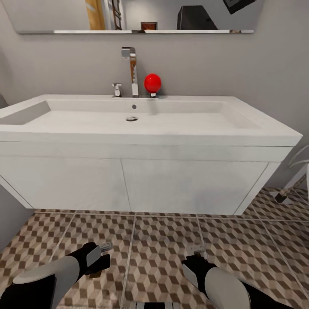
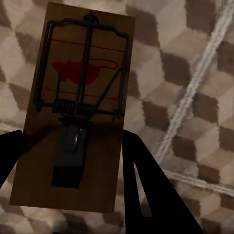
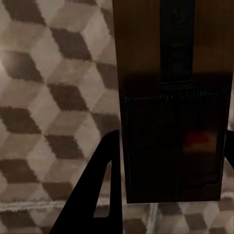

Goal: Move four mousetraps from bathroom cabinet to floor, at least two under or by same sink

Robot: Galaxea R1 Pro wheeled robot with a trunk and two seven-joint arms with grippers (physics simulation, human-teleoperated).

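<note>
Tools [image 1: 104,254] low, each gripping mousetrap [image 2: 78,107]

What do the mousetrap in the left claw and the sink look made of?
Mousetrap: brown wood base, going by its flat matte surface, with dark metal wire and spring. Sink: smooth matte white, perhaps ceramic or composite; its tap reflects like chrome.

grey wall [image 1: 257,64], mirror [image 1: 141,15], red ball [image 1: 152,83]
</note>
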